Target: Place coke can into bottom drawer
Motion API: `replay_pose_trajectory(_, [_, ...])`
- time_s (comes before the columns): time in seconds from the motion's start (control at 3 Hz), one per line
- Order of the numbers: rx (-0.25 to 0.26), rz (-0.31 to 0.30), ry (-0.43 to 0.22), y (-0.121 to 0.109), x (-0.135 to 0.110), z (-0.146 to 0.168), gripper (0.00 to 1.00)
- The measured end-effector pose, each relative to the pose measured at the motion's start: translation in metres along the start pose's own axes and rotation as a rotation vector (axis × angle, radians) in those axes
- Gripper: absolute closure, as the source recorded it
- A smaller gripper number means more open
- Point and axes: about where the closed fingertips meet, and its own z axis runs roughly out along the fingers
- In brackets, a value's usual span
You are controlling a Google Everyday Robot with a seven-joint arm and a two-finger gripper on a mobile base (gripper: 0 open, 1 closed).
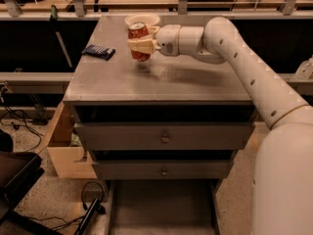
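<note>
The gripper (139, 45) is clamped around the coke can (138, 33), which seems lifted just clear of the tabletop (161, 84) near its back edge, in front of the bowl (143, 18). The bottom drawer (161, 204) stands open. Lowering and releasing remain.

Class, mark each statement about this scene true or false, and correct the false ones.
1. The gripper is shut on the coke can. True.
2. The bottom drawer is pulled open. True.
3. The coke can lies in the bottom drawer. False: the gripper holds it over the cabinet top.
4. The cream bowl stands on the floor. False: it stands on the cabinet top, just behind the can.
5. A dark flat object lies on the cabinet top. True.
</note>
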Motion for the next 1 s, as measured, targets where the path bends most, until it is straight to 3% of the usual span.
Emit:
replay_pose_trajectory(0.33, [-0.007, -0.076, -0.027, 0.035, -0.044, -0.034, 1.00])
replay_pose_trajectory(0.67, [0.008, -0.137, -0.042, 0.092, -0.084, -0.082, 1.00])
replay_pose_trajectory(1.0, [-0.034, -0.145, -0.015, 0.150, -0.075, -0.132, 1.00])
